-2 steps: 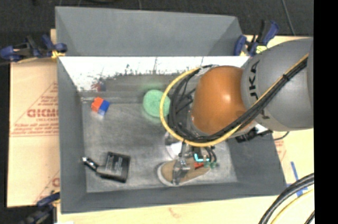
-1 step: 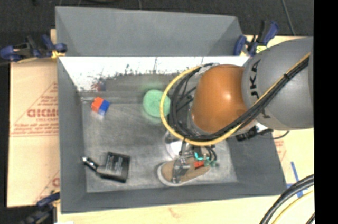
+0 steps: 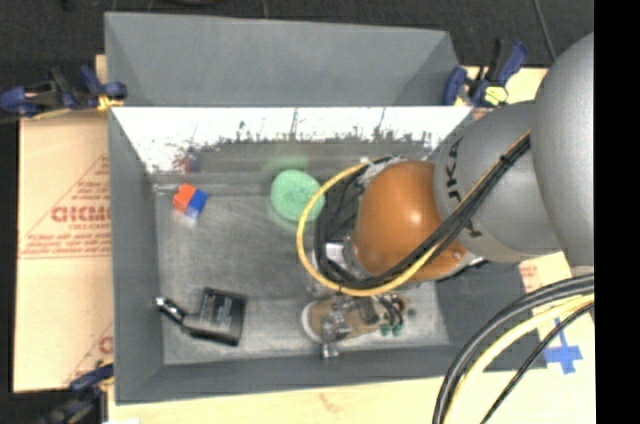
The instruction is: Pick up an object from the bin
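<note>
Reaching in from the right, the grey robot arm (image 3: 520, 182) bends low over the grey metal bin (image 3: 280, 62), its rounded orange wrist cover (image 3: 395, 217) ringed by a yellow cable (image 3: 306, 212). Beneath that cover, the two-finger gripper (image 3: 338, 320) sits down at the bin's floor, close against the near wall and right of centre. How wide the pincer stands cannot be told from this angle, nor what, if anything, it grips. Just beside it, on its right, lies a small brown-and-green object (image 3: 392, 316) of unclear kind; whether the two touch cannot be told. A pale green round object (image 3: 292, 194) rests toward the far wall, just left of the orange cover. A small orange-and-blue block (image 3: 188, 200) lies at the far left of the floor, well apart from the pincer. A flat black box (image 3: 222, 314) with a short looped cord lies in the near left corner, also well apart from it.
</note>
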You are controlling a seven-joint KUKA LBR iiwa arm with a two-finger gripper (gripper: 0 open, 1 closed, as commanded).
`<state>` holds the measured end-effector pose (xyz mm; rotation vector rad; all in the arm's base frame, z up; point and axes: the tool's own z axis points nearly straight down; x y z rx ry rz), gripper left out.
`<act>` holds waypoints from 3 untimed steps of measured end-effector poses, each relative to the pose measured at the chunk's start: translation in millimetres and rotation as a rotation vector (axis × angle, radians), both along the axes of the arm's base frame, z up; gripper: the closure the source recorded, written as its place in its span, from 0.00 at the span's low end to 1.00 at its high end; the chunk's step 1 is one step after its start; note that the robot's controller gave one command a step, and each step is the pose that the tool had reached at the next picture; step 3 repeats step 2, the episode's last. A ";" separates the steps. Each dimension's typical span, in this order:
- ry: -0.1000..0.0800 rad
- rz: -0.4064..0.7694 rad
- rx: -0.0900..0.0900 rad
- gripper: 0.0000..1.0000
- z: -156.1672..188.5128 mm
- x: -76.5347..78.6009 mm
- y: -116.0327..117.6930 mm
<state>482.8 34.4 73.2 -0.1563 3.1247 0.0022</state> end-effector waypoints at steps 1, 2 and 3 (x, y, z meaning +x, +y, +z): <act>0.000 -0.001 0.000 1.00 0.0 0.0 0.0; 0.007 0.070 -0.003 1.00 156.6 7.1 -5.8; 0.007 0.070 -0.003 1.00 156.6 7.1 -5.8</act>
